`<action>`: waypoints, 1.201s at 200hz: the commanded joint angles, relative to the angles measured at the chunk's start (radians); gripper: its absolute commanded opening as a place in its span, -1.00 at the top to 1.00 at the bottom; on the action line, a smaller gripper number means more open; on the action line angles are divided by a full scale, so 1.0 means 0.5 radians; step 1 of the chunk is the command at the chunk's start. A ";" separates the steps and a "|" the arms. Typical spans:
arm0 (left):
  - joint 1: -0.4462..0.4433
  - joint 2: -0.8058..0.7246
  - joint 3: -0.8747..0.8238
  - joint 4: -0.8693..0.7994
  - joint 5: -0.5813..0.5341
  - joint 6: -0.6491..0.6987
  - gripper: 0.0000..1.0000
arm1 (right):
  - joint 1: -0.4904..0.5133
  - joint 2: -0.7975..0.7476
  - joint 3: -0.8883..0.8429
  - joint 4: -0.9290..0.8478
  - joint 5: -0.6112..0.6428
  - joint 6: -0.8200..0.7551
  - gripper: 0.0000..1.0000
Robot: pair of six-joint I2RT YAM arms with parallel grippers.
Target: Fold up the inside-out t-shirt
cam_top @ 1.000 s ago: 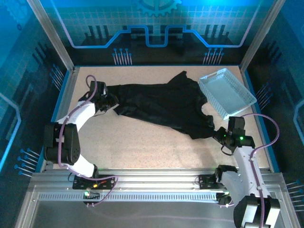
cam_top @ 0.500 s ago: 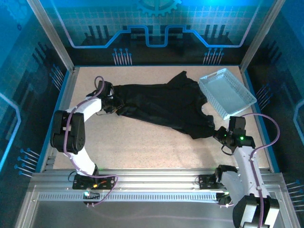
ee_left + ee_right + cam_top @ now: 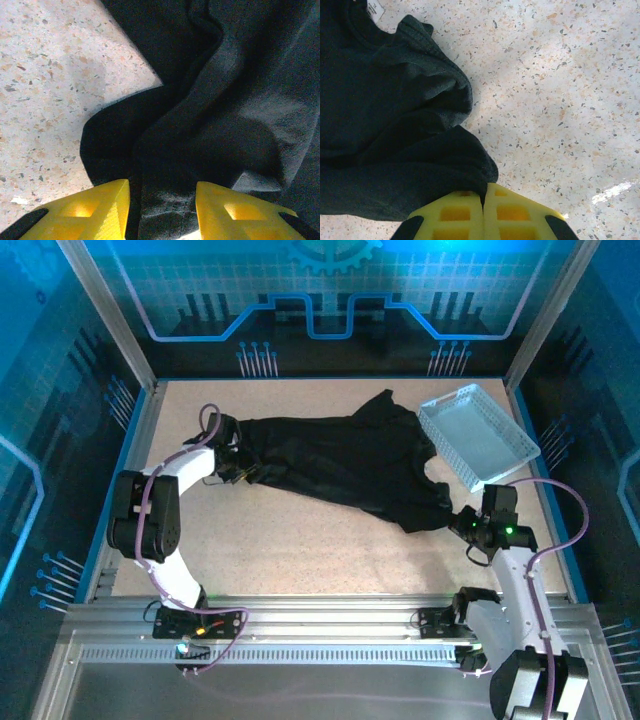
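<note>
Left pincer (image 3: 162, 192) has shifted onto the inside-out t-shirt (image 3: 340, 460), jaws closing to regrip; right pincer (image 3: 483, 189) stays clamped on its far corner.

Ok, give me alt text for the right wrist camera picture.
The yellow right gripper, shut, pinches the edge of a crumpled black t-shirt lying on a speckled table. A small white label shows at the top left.
</note>
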 commanded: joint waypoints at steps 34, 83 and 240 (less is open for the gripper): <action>-0.029 0.104 -0.017 0.072 0.157 -0.031 0.21 | -0.034 -0.009 0.018 0.007 -0.014 -0.016 1.00; -0.037 0.019 -0.053 0.108 0.169 -0.057 0.53 | -0.034 -0.003 0.031 0.009 -0.018 -0.019 1.00; -0.033 -1.615 -0.689 -0.071 -0.550 -0.117 1.00 | -0.126 -0.200 0.459 -0.330 -0.044 -0.082 1.00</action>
